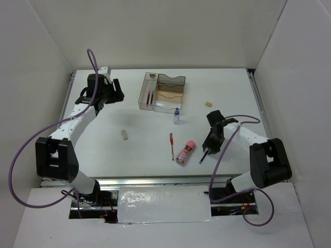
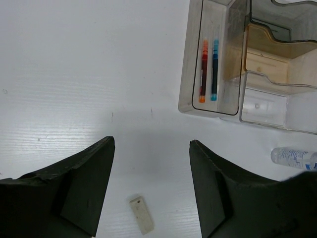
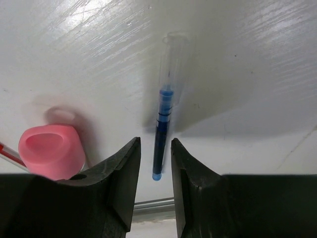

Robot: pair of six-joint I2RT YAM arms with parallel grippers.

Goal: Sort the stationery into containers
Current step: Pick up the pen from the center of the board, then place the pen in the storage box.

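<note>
The blue pen [image 3: 161,134] lies flat, its near end between the right jaws and its clear cap pointing away. The pink tube [image 3: 52,151] lies just left of them. A beige block [image 2: 141,214] lies well below the left jaws. The smoky tray [image 2: 262,105], with two pens [image 2: 203,69] in its narrow compartment, sits ahead to their right, and the bottle [image 2: 292,157] is nearer.

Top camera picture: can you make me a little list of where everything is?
Tray: smoky plastic organizer tray, dark-red pen and blue pen in its narrow slot
Right tool: open around loose dark-blue pen
Left tool: open, empty
Table: thin red pen, stubby pink tube, small clear bottle, two beige blocks
</note>
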